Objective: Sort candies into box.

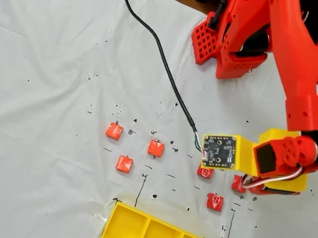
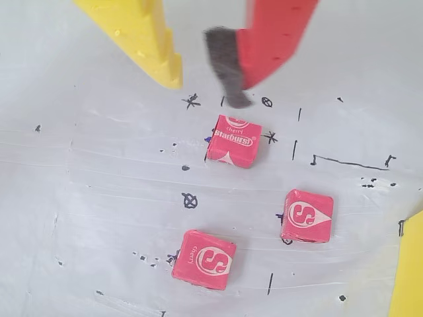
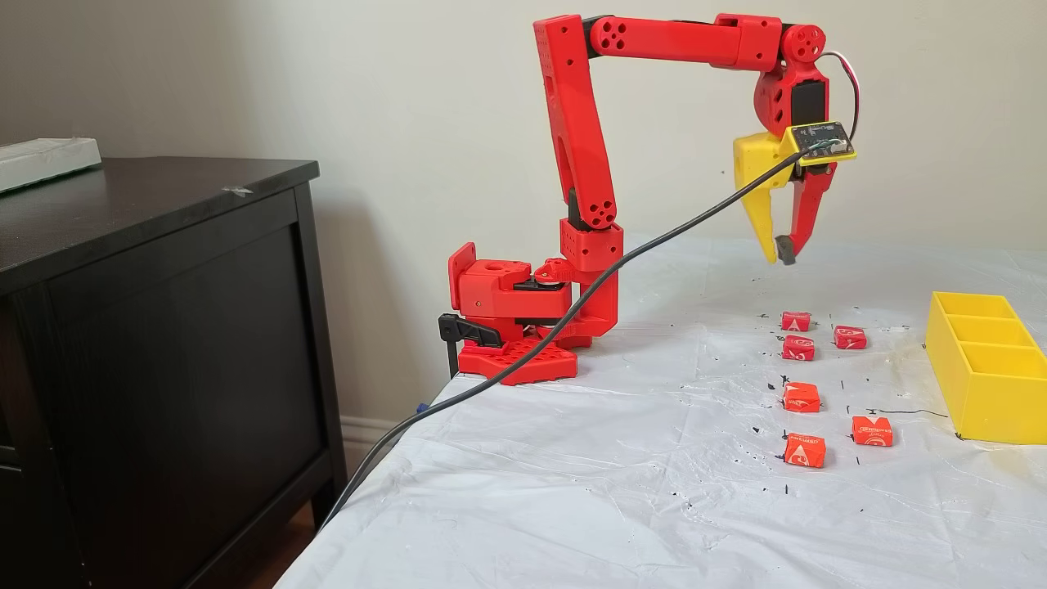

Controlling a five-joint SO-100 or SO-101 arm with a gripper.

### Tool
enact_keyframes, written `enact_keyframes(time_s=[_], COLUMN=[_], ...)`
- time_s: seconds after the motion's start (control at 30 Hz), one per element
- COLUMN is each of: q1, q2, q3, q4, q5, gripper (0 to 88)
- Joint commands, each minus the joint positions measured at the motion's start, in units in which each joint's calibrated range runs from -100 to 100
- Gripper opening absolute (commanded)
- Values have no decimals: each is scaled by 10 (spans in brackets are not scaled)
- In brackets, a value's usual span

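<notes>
Three deep red candies with a white mark (image 2: pixel 232 140) (image 2: pixel 307 215) (image 2: pixel 203 259) lie on the white sheet in the wrist view, below my gripper (image 2: pixel 205 91). Its yellow and red fingers stand a little apart with nothing between them, so it is open. In a fixed view the gripper (image 3: pixel 778 259) hangs well above the table, over the far red candy (image 3: pixel 795 321). Three orange-red candies (image 1: pixel 114 130) (image 1: pixel 156 148) (image 1: pixel 124 164) lie to the left of the red ones. The yellow box (image 1: pixel 126 226) (image 3: pixel 994 409) has three compartments, all bare.
A black cable (image 1: pixel 153 42) runs from the wrist camera board (image 1: pixel 221 151) across the sheet and off the table edge. The red arm base (image 3: pixel 511 327) is clamped at the table's edge. A dark cabinet (image 3: pixel 164 343) stands beside the table. Ink marks dot the sheet.
</notes>
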Motion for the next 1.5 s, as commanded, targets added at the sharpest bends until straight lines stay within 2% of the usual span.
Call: enact_keyframes(time_s=[0.0,0.17,0.37,0.6,1.47], q1=[11,7,-5,-14,-27], q2=[6,17,17,32,134], q3=[-8,33,60,59,8], q4=[-15,-44,-53,-63,-101], q5=[0,-7,-6,-8,-10], gripper=[257,303,286,314,315])
